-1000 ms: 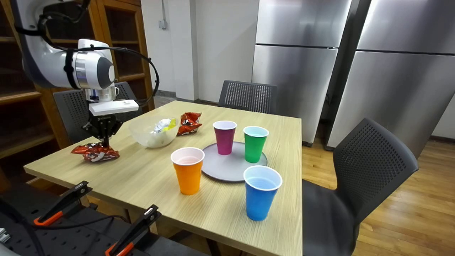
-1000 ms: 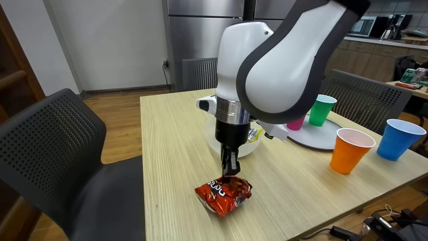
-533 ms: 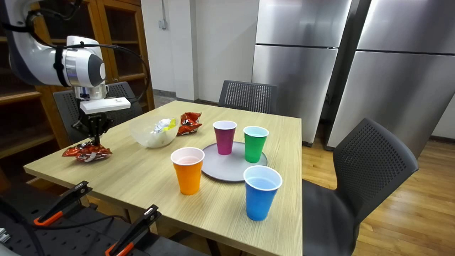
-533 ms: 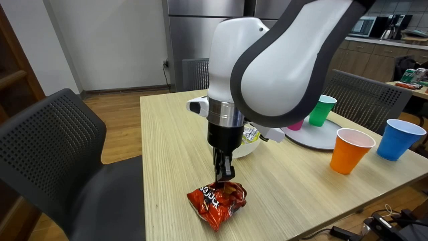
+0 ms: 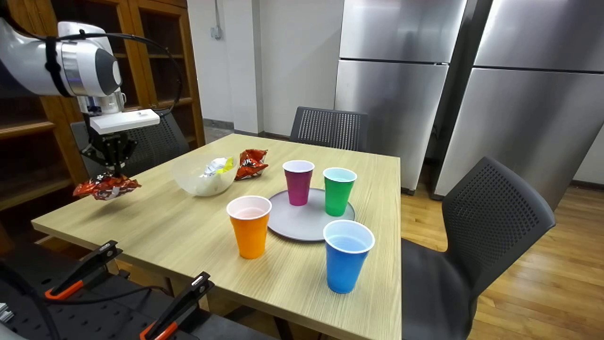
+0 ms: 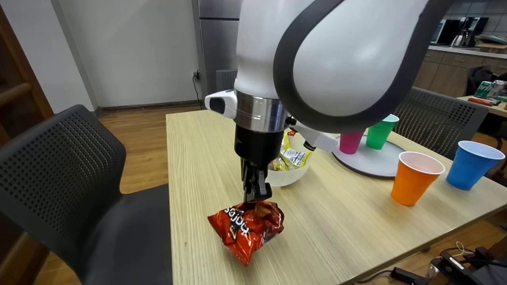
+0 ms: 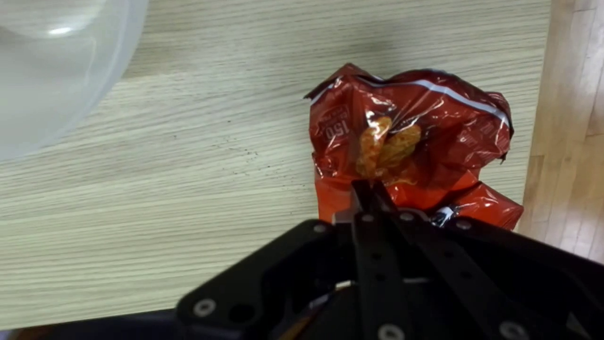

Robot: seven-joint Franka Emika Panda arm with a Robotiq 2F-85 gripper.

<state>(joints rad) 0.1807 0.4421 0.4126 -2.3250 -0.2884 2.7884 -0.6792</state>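
Note:
A crumpled red chip bag point(image 5: 106, 188) hangs just above the table, its shadow on the wood below. My gripper point(image 7: 372, 184) is shut on the bag, pinching its upper face; the fingertips meet at the film in the wrist view. In an exterior view white lettering shows on the red bag point(image 6: 257, 227) under the gripper point(image 6: 253, 201). Beside it stands a translucent white bowl point(image 5: 204, 185) with yellow and silver packets point(image 6: 292, 156) inside. A second red bag point(image 5: 251, 164) lies behind the bowl.
A grey plate point(image 5: 295, 229) carries a purple cup point(image 5: 298, 186) and a green cup point(image 5: 337, 193). Nearer stand an orange cup point(image 5: 250, 231) and a blue cup point(image 5: 348, 259). Dark chairs point(image 6: 67, 178) surround the table point(image 6: 206, 158).
My gripper has risen and shifted toward the table's end, away from the cups, carrying the red bag up off the surface. The bowl and cups have stayed put.

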